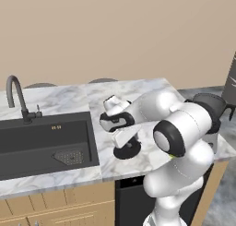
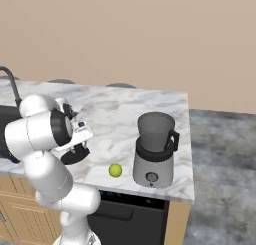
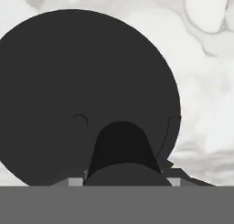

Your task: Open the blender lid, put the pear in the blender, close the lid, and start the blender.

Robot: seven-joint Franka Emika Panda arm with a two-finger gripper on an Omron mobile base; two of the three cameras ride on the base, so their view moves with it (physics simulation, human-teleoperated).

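Setting the lid [image 1: 126, 151] flat on the tabletop [image 1: 138, 93], fingers [image 3: 122, 150] closed on its knob; releasing only once fully seated, well clear of pear [image 2: 115, 170] and open blender [image 2: 154, 151].

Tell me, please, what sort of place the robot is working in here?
A simulated kitchen, most likely: a marble counter with a dark sink and curved faucet, plus a blender standing near a pear.

One grey blender with dark translucent jar [image 2: 154, 151], one flat round black blender lid [image 3: 87, 95], one small yellow-green pear [image 2: 115, 170], one dark sink [image 1: 46, 144], one curved dark faucet [image 1: 17, 97].
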